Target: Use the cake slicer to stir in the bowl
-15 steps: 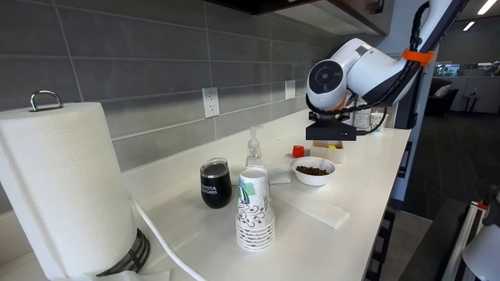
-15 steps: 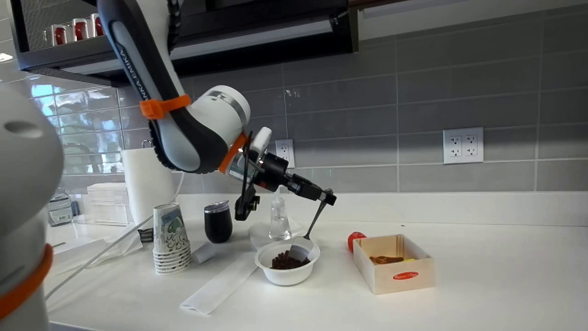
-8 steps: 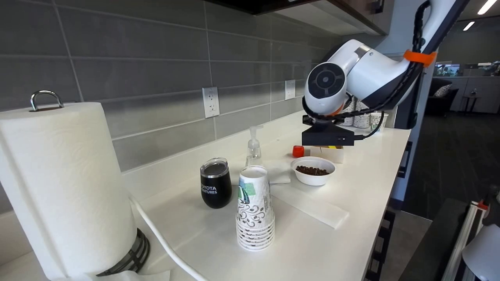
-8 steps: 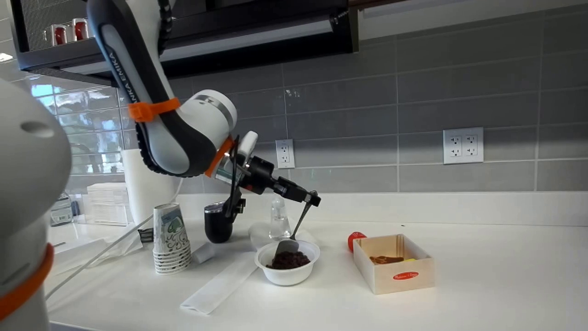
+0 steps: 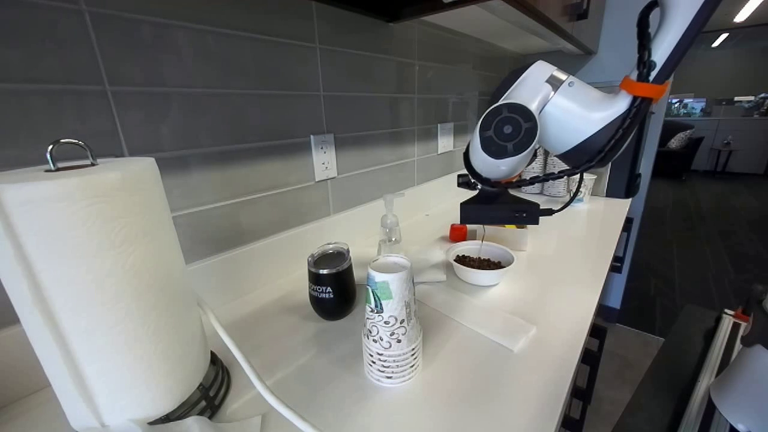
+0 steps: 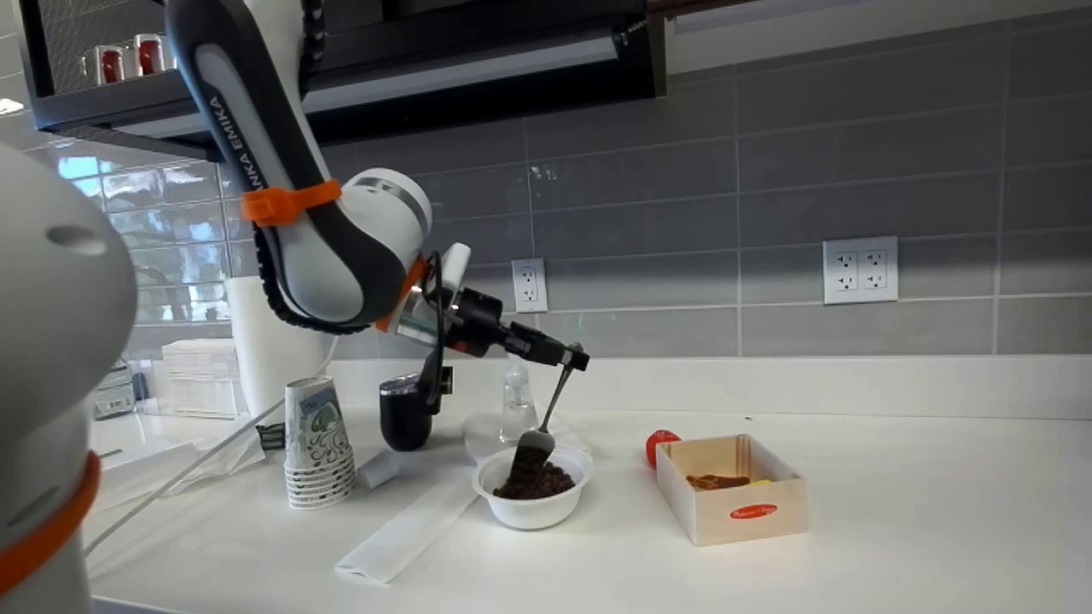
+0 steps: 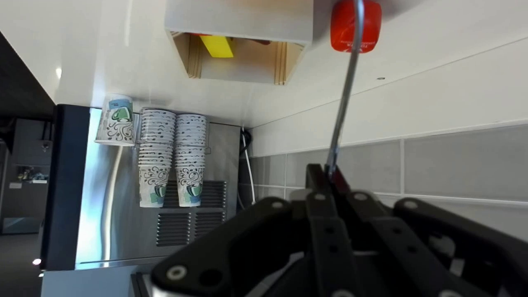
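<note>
My gripper (image 6: 580, 358) is shut on the upper end of the cake slicer (image 6: 559, 396), a slim metal utensil with a flat blade. The slicer slants down to the left, its blade tip among small brown pieces (image 6: 542, 488) at the left side of the white bowl (image 6: 531, 515). The bowl (image 5: 483, 276) and the slicer's thin shaft (image 5: 482, 235) also show in another exterior view, where the wrist hides the fingers. In the wrist view the slicer (image 7: 348, 82) rises from between the fingertips of the gripper (image 7: 326, 172); its blade and the bowl are out of view.
A wooden box (image 6: 751, 516) and a red object (image 6: 659, 445) stand right of the bowl. A clear pump bottle (image 6: 518, 409) stands just behind it. A black tumbler (image 5: 332, 291), a paper cup stack (image 5: 391, 336) and a folded napkin (image 5: 480, 318) are nearby.
In an exterior view, my gripper has moved left. The slicer's blade has swept from the bowl's right side to its left and looks turned. The bowl has barely shifted.
</note>
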{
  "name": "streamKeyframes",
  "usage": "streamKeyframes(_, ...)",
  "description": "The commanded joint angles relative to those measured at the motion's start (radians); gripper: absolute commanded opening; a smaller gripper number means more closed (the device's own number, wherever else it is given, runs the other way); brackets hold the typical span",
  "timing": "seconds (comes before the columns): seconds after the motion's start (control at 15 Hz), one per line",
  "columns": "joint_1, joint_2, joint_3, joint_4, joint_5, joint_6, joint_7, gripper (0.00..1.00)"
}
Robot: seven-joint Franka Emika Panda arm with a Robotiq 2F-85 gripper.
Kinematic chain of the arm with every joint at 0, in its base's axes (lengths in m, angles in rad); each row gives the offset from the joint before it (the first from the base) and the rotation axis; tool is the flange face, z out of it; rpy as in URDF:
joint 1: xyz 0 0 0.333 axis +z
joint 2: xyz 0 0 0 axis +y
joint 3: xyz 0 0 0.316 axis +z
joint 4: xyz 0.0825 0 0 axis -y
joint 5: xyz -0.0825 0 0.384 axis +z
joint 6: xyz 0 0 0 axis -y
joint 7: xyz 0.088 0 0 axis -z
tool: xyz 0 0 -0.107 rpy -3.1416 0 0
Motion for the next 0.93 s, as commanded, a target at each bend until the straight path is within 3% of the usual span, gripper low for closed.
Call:
streamKeyframes(0.0,0.000,0.026,-0.004,0.000,-0.104,-0.052,0.116,0.01)
streamKeyframes(0.53,-0.005,0.069,-0.012,-0.002,-0.192,-0.159,0.178,0.01)
streamKeyframes(0.87,-0.012,0.055,-0.020,-0.004,-0.139,-0.149,0.108,0.01)
